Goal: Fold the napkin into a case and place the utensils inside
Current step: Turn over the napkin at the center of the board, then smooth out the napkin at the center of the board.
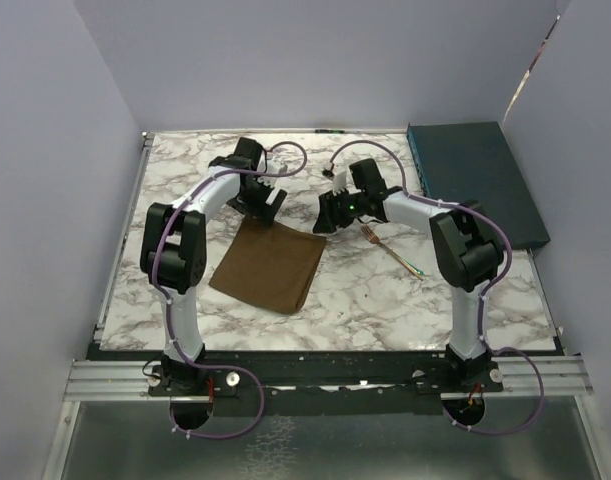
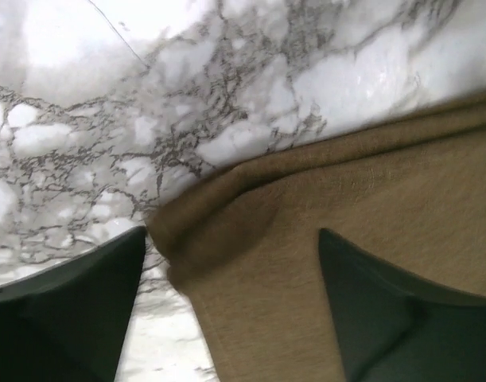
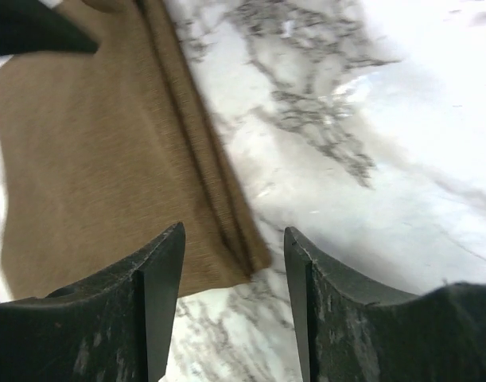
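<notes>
Tabletop (image 1: 375, 300) of grey-veined white marble, both arms reaching inward over it.
A flat dark teal rectangular box (image 1: 475, 180) lies at the far right edge, out of the way of the work. The soft plain brown cloth napkin (image 1: 268, 266) lies flat left of centre. Its far edge shows a doubled layer, so a first fold looks made, with more to come. The left claw (image 1: 268, 205) has its fingers apart astride the far left corner. The right claw (image 1: 323, 215) is likewise parted over the far right corner, as both have just let go of that edge. The thin copper-coloured metal fork (image 1: 390, 250) waits on bare marble just right of the napkin, within easy reach for later. No label or writing can be read anywhere.
</notes>
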Controlling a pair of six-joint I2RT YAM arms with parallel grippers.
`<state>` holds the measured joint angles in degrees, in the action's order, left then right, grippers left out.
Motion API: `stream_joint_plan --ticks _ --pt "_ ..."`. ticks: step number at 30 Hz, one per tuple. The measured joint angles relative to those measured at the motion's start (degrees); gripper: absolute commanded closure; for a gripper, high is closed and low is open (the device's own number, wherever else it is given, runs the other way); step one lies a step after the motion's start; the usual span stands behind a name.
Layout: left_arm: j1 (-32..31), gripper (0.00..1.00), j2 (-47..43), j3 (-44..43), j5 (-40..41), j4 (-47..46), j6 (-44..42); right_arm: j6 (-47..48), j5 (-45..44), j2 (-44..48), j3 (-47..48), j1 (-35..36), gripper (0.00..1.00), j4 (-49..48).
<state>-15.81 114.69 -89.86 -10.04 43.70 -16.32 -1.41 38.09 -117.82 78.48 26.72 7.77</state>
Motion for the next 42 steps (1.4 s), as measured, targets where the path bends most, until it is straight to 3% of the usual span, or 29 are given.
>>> stream_joint_plan --ticks 5,9,14,18,25,31,35,42 --pt "0.0 0.01 -0.1 -3.2 1.3 0.1 2.2 -3.3 -8.8 1.4 -2.1 -0.2 0.42 -2.7" --pt "0.0 0.05 -1.2 -5.7 2.0 0.2 0.8 -8.9 -9.4 6.7 -8.3 -0.2 0.42 -5.6" --pt "0.0 0.22 -4.2 -6.5 2.6 0.4 -2.1 -18.4 -7.4 15.1 -19.4 -0.2 0.42 -14.8" --pt "0.0 0.32 -4.8 -6.1 2.5 0.4 -3.1 -24.1 -6.1 16.2 -24.8 -0.1 0.52 -20.5" --pt "0.0 0.32 -4.8 -1.3 1.9 0.2 -2.8 -30.1 -3.7 12.2 -25.7 1.1 0.47 -26.2" --pt "-0.5 0.33 -4.9 -0.5 1.6 0.0 -2.9 -32.6 -3.0 9.2 -25.5 2.0 0.54 -28.2" --pt "-0.9 0.42 -4.9 0.3 2.7 0.0 -3.4 -33.2 -3.6 7.4 -24.6 2.1 0.61 -27.9" --pt "-1.1 0.45 -4.5 1.1 10.6 -2.9 -5.0 -32.2 -7.8 7.3 -23.9 2.2 0.64 -27.5"
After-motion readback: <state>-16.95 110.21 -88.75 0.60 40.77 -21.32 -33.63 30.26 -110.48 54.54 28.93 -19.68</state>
